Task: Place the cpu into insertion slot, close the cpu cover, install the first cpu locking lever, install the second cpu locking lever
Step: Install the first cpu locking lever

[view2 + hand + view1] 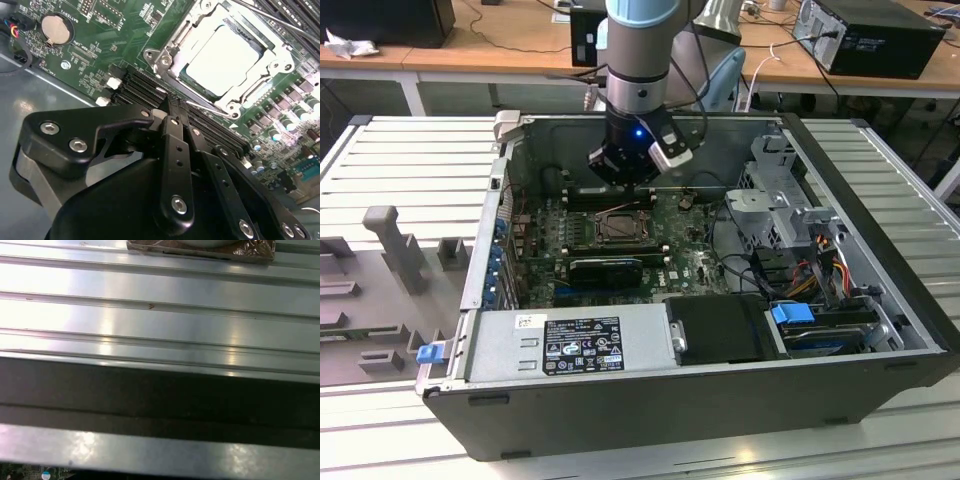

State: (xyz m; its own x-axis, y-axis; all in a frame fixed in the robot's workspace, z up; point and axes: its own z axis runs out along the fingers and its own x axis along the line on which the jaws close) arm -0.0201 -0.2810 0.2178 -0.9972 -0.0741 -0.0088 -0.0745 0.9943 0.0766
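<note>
The arm is reaching down into an open computer case [880, 260] lying on its side on a ribbed metal counter [410, 150]. In the exterior view the claw [625, 180] is hanging over the far part of the green motherboard [690, 265], just behind the insertion slot [623, 228].

In the second wrist view the claw [172, 105] is showing its two black fingers [175, 145] pressed together at the tips, with nothing visibly clamped between them. The tips are sitting just beside the near edge of the socket, right at a thin silver locking lever [210, 107] that is running along that edge; whether they are touching the wire I cannot tell.

The cpu [225, 57] is lying flat in the insertion slot [192, 82], its pale top showing through the window of the cpu cover [172, 50]. The cover is lying down over the chip, its silver frame surrounding it on all sides. A row of black memory slots [142, 85] is lying between the socket and the claw, and a round coin battery [56, 29] is sitting on the board well apart from the socket.

In the first wrist view, the ribbed silver surface [160, 305] and a dark band of the case wall [160, 395] are crossing the picture.
</note>
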